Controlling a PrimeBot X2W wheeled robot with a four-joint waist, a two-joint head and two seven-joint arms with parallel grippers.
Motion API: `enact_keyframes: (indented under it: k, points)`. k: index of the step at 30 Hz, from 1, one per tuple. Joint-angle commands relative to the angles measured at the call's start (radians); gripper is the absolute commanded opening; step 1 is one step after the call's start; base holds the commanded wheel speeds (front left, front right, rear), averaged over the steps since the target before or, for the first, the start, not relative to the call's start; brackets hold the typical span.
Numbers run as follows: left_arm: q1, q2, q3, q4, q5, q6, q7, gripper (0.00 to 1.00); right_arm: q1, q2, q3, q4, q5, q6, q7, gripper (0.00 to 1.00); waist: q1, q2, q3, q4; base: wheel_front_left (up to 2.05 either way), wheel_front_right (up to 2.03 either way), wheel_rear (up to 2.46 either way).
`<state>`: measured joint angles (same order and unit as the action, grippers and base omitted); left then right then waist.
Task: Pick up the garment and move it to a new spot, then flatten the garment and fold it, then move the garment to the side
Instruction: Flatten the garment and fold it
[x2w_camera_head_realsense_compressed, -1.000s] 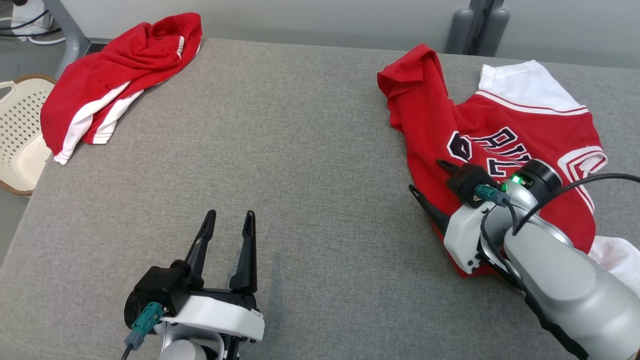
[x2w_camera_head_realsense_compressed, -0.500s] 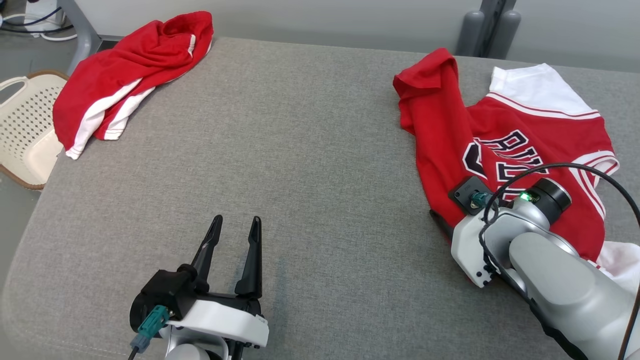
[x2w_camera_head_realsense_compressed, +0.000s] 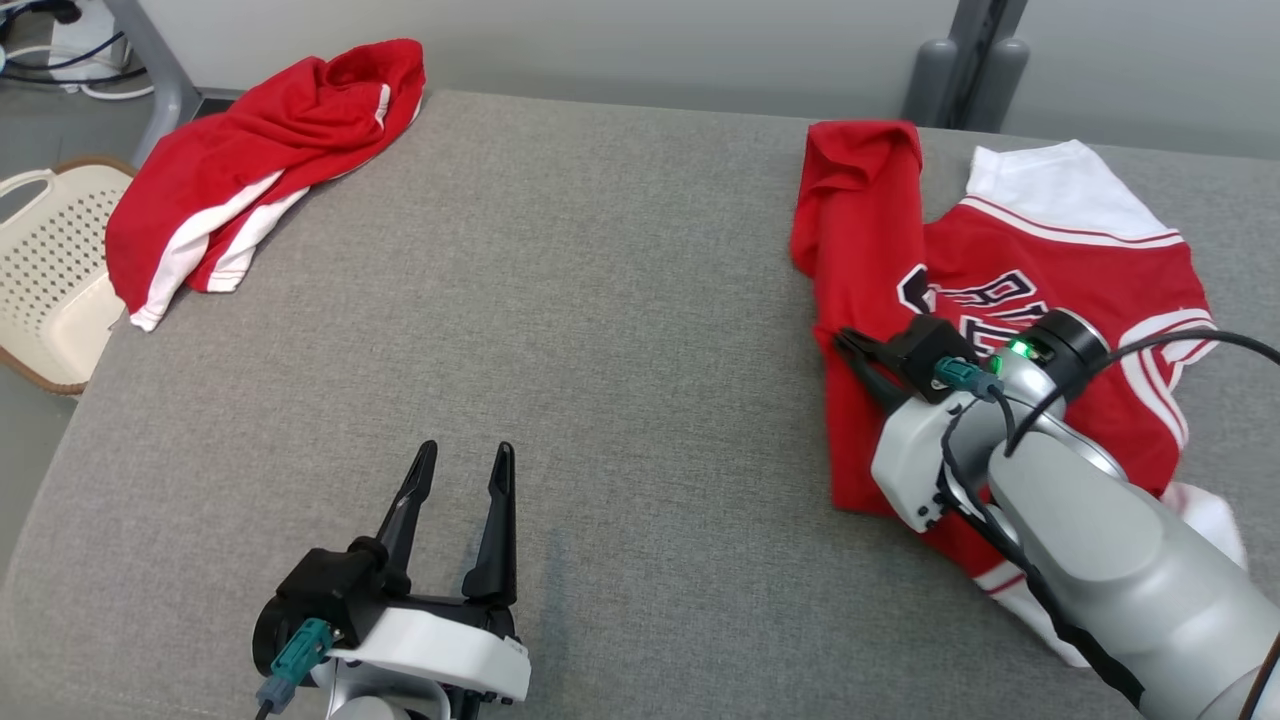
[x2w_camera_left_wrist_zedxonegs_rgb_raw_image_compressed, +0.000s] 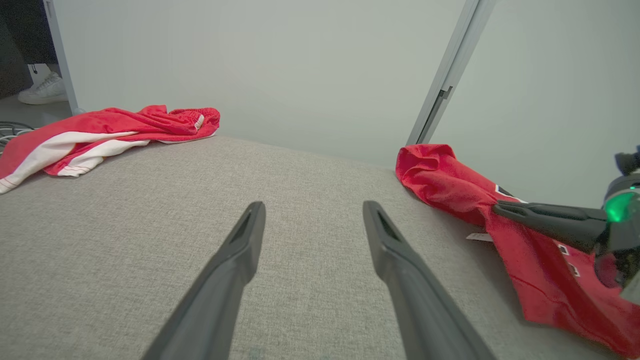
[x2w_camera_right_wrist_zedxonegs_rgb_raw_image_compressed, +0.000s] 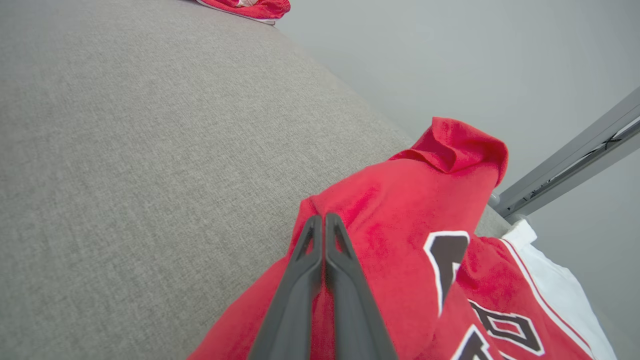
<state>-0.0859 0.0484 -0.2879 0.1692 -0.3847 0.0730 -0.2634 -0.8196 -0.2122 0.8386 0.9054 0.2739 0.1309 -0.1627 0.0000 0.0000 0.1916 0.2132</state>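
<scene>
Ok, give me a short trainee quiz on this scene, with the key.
1. True or false: the right arm's jaws are shut on the lettered jersey.
2. Where does the other red garment lie? A) at the far left corner of the table B) beside the jersey C) in the left arm's jaws
3. Fill in: the left arm's jaws stand ___.
Key: 1 true; 2 A; 3 open.

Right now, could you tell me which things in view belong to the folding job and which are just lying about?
Job: lettered red jersey; right gripper, shut on its edge; left gripper, open; grey table.
Lying about: crumpled red garment at the far left corner; cream basket; white shoe.
</scene>
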Motion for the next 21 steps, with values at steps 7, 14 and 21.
enact_keyframes:
  k: [7, 14, 21]
  points:
    - [0.015, 0.004, 0.017, 0.002, 0.017, -0.003, -0.002, 1.00, 0.006, 0.019, 0.035, -0.173, 0.024, 0.000, -0.074, 0.00, 0.0000, 0.0000, -0.026, -0.034, 0.00, 0.00, 0.00]
    - [0.025, 0.004, 0.034, -0.002, 0.028, -0.007, -0.002, 1.00, 0.080, -0.027, 0.180, -0.410, 0.116, 0.000, -0.020, 0.00, 0.0000, 0.0000, -0.035, -0.058, 0.00, 0.00, 0.00]
    - [0.012, 0.004, 0.048, -0.008, 0.034, -0.009, -0.002, 1.00, 0.140, -0.074, 0.226, -0.484, 0.206, 0.000, 0.017, 1.00, 0.0000, 0.0000, -0.022, -0.067, 0.00, 0.00, 0.00]
